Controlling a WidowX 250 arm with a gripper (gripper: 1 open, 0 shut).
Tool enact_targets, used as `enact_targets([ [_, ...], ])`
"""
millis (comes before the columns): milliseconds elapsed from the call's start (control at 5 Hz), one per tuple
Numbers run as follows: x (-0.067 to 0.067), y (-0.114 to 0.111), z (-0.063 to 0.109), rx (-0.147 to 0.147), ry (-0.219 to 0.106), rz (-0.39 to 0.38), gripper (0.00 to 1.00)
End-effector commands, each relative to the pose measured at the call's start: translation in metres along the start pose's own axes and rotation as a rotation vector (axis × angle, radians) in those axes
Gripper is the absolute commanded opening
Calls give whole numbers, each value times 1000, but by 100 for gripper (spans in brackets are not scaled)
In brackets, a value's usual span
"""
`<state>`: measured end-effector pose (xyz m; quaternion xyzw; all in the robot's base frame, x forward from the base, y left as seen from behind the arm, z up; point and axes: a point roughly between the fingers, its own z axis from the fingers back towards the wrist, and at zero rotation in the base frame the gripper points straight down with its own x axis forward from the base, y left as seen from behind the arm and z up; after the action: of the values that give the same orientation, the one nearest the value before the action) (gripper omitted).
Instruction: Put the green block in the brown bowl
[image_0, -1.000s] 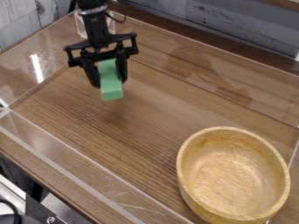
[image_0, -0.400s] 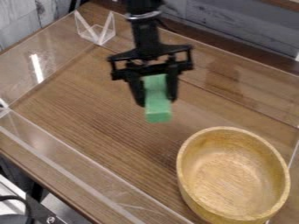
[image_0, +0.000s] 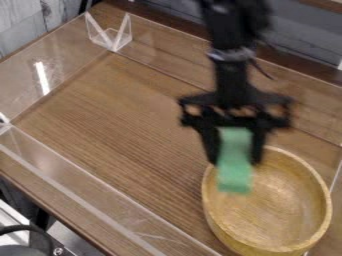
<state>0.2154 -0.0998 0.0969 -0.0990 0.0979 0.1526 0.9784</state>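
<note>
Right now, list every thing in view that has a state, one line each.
gripper: shut on the green block, pointing down, blurred.
green block: held in the air, hanging upright, its lower end in front of the bowl's near-left rim.
brown bowl: upright on the table, nothing inside.

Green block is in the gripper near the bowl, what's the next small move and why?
Probably carry it a little further over the brown bowl and lower it before releasing. The gripper is shut on the green block, which hangs above the bowl's near-left rim, not yet centred.
</note>
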Motion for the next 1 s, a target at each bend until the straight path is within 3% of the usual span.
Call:
enact_targets([
  [0, -17, -25, 2, -27, -73, -47, 0],
  [200, -28, -36, -7, -29, -86, -54, 0],
  [800, -37, -26, -3, -52, -99, -94, 0],
])
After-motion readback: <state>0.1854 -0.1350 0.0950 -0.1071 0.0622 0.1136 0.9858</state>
